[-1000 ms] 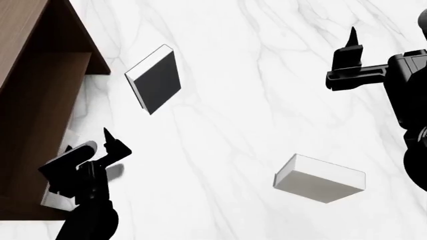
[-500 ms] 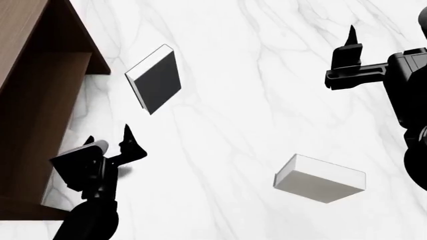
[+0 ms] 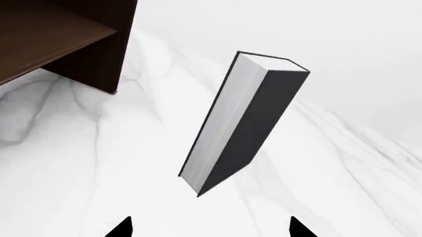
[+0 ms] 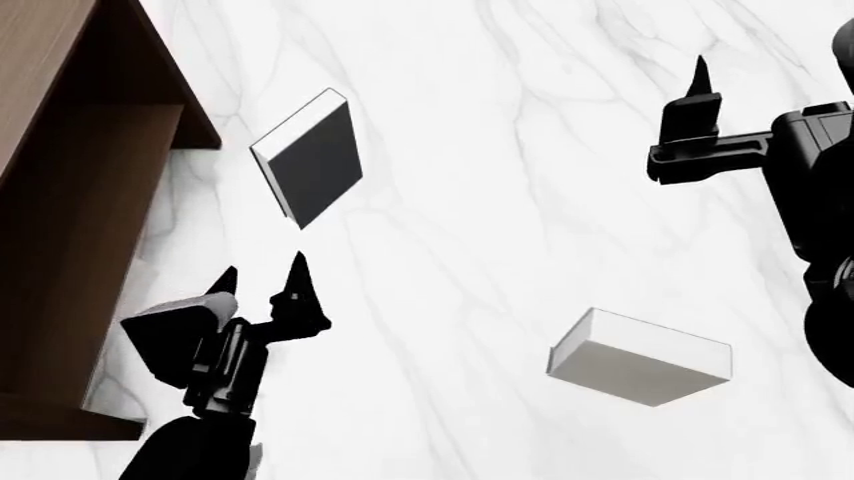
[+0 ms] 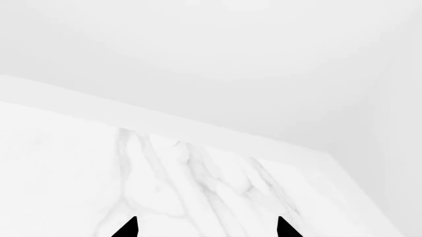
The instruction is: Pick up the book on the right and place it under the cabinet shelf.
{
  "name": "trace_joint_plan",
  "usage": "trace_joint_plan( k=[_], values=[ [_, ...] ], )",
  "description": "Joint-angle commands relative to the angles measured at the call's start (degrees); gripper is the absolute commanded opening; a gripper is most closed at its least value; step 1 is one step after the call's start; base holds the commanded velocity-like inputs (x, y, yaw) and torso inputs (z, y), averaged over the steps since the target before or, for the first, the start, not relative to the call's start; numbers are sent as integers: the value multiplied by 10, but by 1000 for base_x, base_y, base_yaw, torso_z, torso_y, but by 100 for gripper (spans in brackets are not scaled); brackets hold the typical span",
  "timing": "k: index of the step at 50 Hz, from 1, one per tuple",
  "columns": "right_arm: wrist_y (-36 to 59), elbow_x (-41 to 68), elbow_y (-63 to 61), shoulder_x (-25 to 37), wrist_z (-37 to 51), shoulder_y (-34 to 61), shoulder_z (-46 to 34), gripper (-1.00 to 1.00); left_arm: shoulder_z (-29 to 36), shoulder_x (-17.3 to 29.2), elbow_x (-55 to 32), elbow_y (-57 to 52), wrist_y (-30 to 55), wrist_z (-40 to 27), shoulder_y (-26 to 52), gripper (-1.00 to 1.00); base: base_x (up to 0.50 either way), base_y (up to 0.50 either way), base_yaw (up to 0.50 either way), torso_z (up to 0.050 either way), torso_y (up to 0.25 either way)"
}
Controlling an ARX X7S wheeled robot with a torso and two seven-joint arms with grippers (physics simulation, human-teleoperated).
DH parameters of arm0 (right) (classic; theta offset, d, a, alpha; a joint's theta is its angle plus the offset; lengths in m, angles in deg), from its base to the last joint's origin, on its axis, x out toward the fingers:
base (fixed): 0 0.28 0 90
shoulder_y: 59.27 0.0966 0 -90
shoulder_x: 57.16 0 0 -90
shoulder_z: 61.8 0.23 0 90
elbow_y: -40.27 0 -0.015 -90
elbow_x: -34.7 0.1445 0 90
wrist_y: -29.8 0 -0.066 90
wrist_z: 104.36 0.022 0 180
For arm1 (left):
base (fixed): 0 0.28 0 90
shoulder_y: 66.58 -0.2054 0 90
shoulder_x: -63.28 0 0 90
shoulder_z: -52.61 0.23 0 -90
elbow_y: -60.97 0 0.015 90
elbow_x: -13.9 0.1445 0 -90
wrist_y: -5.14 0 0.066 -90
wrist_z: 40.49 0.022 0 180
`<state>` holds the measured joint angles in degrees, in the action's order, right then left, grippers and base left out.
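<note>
- Head view: dark brown cabinet shelf (image 4: 67,200) took up the far-left side of the white marble tabletop (image 4: 507,150), its open front facing the table.
- Just right of the cabinet's front corner stood a dark-covered book (image 4: 310,160), not touching it.
- The pale book (image 4: 641,357), the right-hand one, sat flat on the marble, well apart from the cabinet and nearer the robot than the dark book. Nothing gripped it.
- Left gripper (image 4: 260,278) hung btwn cabinet and pale book, close to the cabinet, tips spread apart and pointing up toward the dark book, empty.
- Right gripper (image 4: 695,80) was far from the cabinet, beyond the pale book; only one tip showed, so couldn't tell its spread here.
- Left wrist view: dark book (image 3: 244,123) stood beside the cabinet's (image 3: 59,39) corner, inner shelf board visible; both tips set wide, nothing btwn them.
- Right wrist view: only bare marble (image 5: 197,187) and tips (image 5: 205,228) spread wide, empty.
</note>
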<state>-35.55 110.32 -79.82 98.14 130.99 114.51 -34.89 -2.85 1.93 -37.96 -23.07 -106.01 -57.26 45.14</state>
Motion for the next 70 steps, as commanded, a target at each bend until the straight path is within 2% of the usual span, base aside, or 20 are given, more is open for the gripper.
trace_joint_plan(
  k=[1, 28, 42, 70],
  values=[
    [-5, -2, 0, 0, -1, -7, 0, 100, 15, 29, 8, -85, 20, -24, -6, 100, 0, 0, 0, 0, 0],
    [-26, -8, -1, 6, -4, -27, 2, 100, 35, 80, 46, -225, 89, -82, 23, 100, 0, 0, 0, 0, 0],
    [-38, -14, -2, 8, -3, -39, 3, 100, 44, 111, 74, -295, 161, -136, 64, 100, 0, 0, 0, 0, 0],
    [-39, -14, -9, 13, 0, -38, 12, 100, 36, 146, 40, -394, 252, -184, 138, 100, 0, 0, 0, 0, 0]
  ],
)
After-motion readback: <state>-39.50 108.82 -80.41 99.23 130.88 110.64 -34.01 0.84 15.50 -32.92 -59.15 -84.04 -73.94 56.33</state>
